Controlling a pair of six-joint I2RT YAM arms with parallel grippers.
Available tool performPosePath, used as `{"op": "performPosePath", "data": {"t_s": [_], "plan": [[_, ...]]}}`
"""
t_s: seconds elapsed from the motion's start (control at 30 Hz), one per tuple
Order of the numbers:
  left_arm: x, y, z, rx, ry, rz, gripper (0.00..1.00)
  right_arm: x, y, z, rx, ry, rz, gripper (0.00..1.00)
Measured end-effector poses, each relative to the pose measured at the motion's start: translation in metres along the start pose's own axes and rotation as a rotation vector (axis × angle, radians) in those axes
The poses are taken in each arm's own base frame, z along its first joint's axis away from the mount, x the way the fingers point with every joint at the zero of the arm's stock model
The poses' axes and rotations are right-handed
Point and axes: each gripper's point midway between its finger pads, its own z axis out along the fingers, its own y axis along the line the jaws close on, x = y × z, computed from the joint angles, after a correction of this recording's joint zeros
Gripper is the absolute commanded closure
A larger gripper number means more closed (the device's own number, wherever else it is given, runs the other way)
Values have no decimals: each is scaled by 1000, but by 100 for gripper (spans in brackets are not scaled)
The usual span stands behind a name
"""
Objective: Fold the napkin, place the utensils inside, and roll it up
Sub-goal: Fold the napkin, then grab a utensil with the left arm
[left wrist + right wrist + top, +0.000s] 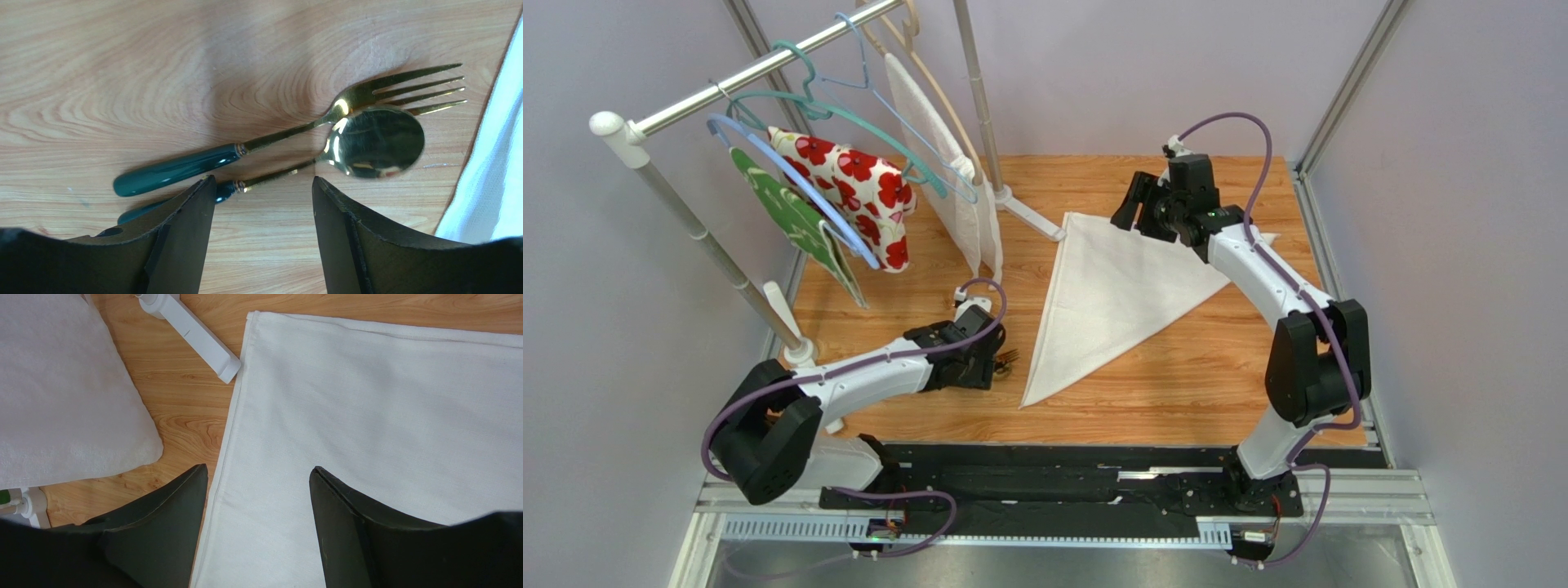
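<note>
The off-white napkin (1112, 294) lies folded into a triangle on the wooden table, its long point toward the near left. Its edge shows at the right of the left wrist view as napkin (491, 184). A fork (294, 131) and a spoon (368, 144), gold heads and dark green handles, lie side by side just left of the napkin. My left gripper (264, 184) hovers open right over the spoon's neck, holding nothing. My right gripper (258, 474) stands open above the napkin (380, 416) near its far corner, empty.
A clothes rack (744, 86) at the back left carries hangers, a red-flowered cloth (854, 184) and a textured white cloth (946, 159). The rack's white foot (196, 337) rests beside the napkin's far corner, and the textured cloth (61, 398) hangs left of my right gripper.
</note>
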Motion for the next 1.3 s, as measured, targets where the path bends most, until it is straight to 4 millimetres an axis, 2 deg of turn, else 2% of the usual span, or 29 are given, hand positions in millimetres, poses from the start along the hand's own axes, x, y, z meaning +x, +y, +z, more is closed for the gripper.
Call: {"op": "performPosePath", "data": {"t_s": [0.3, 0.43, 0.67, 0.83, 1.13, 1.23, 1.3], "plan": [[5, -20, 0, 97, 35, -41, 52, 1, -4, -5, -4, 2, 20, 35], [5, -30, 3, 130, 42, -43, 53, 2, -3, -6, -9, 6, 28, 35], [-6, -45, 8, 151, 9, -33, 62, 1, 0, -9, -21, 3, 30, 35], [-15, -47, 13, 128, -11, -46, 65, 2, 0, -13, -25, 1, 33, 35], [-30, -51, 20, 92, -29, -52, 63, 3, 0, -13, -33, 6, 36, 35], [-31, -51, 20, 94, -31, -32, 54, 4, 0, -13, -34, 9, 37, 35], [-32, -51, 17, 105, -38, -17, 41, 5, 0, -13, -34, 11, 39, 35]]}}
